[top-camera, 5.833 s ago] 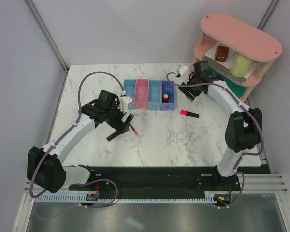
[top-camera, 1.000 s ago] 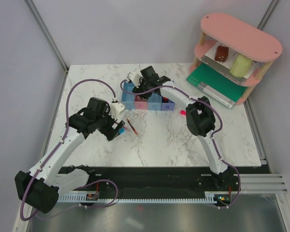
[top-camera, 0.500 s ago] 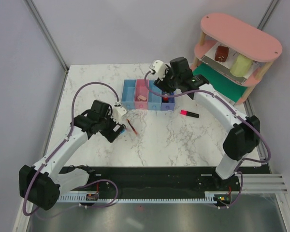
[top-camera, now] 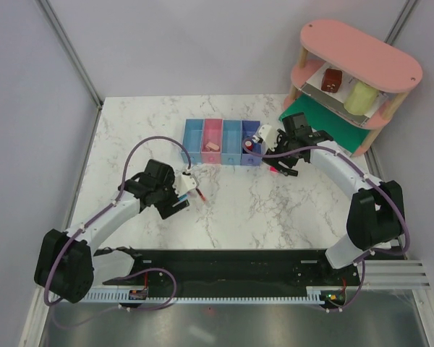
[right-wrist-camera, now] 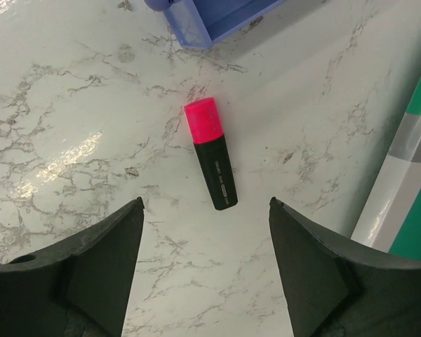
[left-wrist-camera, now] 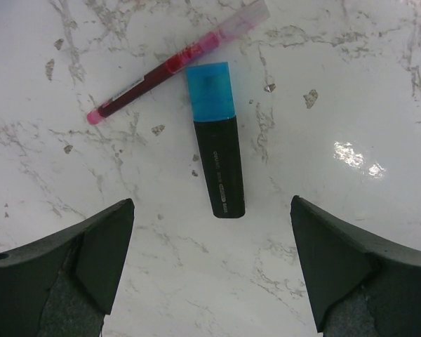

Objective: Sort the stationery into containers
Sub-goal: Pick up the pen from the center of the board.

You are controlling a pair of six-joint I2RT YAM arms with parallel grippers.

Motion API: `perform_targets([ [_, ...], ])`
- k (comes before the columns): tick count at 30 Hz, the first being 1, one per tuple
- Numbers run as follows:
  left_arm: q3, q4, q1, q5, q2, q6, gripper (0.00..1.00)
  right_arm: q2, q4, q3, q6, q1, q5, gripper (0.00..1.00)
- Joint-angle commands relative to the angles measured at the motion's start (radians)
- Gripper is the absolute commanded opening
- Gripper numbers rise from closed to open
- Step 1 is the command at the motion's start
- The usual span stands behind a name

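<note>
Right arm has swung off the containers (top-camera: 223, 141) since half a second ago, and the left arm has crept nearer the front edge. From above: four joined bins sit mid-tabletop (top-camera: 239, 210), a pinkish block (top-camera: 212, 147) in the pink one, small red and blue bits in the darker blue bin (top-camera: 250, 153). The right jaws hang over the tabletop just right of that bin; the left jaws hover beside the thin red pen (top-camera: 200, 192).

Left wrist view: jaws spread wide, holding nothing. Between them, flat on the marble, lies the blue-capped marker (left-wrist-camera: 216, 151), its cap touching the red pen (or very nearly).

Right wrist view: jaws wide apart too, empty. Below lies the pink-capped marker (right-wrist-camera: 210, 154), cap toward the darker blue bin's corner, a green-and-white book (right-wrist-camera: 407, 161) at the right edge.
</note>
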Motion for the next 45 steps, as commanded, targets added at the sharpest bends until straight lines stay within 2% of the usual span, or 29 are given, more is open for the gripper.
perform_targets([
  [1,-0.063,0.142,0.005,-0.027,0.053,0.101,0.99,0.042,0.046,0.011,-0.026,-0.024,-0.049,0.8],
  [8,-0.1,0.253,0.007,-0.027,0.168,0.044,0.97,0.173,0.079,0.04,-0.045,-0.08,-0.08,0.83],
  [18,-0.083,0.282,0.007,-0.026,0.265,0.022,0.91,0.28,0.128,0.04,-0.075,-0.148,-0.095,0.83],
  [21,-0.077,0.27,0.007,-0.026,0.273,0.024,0.82,0.295,0.138,0.024,-0.085,-0.16,-0.114,0.83],
  [22,-0.074,0.265,0.007,-0.023,0.277,0.022,0.73,0.297,0.144,0.018,-0.086,-0.162,-0.115,0.83],
  [24,-0.069,0.244,0.005,-0.015,0.279,0.021,0.61,0.311,0.164,0.003,-0.089,-0.162,-0.114,0.82],
  [25,-0.066,0.238,0.007,-0.011,0.28,0.018,0.49,0.315,0.165,-0.002,-0.089,-0.163,-0.117,0.82],
  [26,-0.064,0.232,0.005,-0.006,0.28,0.015,0.43,0.328,0.171,0.0,-0.089,-0.165,-0.12,0.82],
  [27,-0.06,0.218,0.007,-0.003,0.28,0.012,0.32,0.334,0.173,-0.002,-0.089,-0.163,-0.124,0.81],
  [29,-0.055,0.205,0.007,-0.001,0.277,0.007,0.2,0.351,0.175,-0.002,-0.089,-0.165,-0.138,0.77],
  [30,-0.049,0.195,0.005,0.0,0.274,0.004,0.11,0.357,0.175,-0.002,-0.089,-0.165,-0.144,0.75],
  [33,-0.032,0.152,0.007,0.003,0.256,-0.004,0.02,0.375,0.176,-0.008,-0.089,-0.163,-0.155,0.65],
  [40,0.057,-0.037,0.005,0.034,0.141,-0.014,0.02,0.352,0.175,-0.086,-0.106,-0.165,-0.16,0.26],
  [45,0.222,-0.169,0.005,0.12,0.064,-0.042,0.02,0.285,0.175,-0.149,-0.08,-0.163,-0.173,0.13],
])
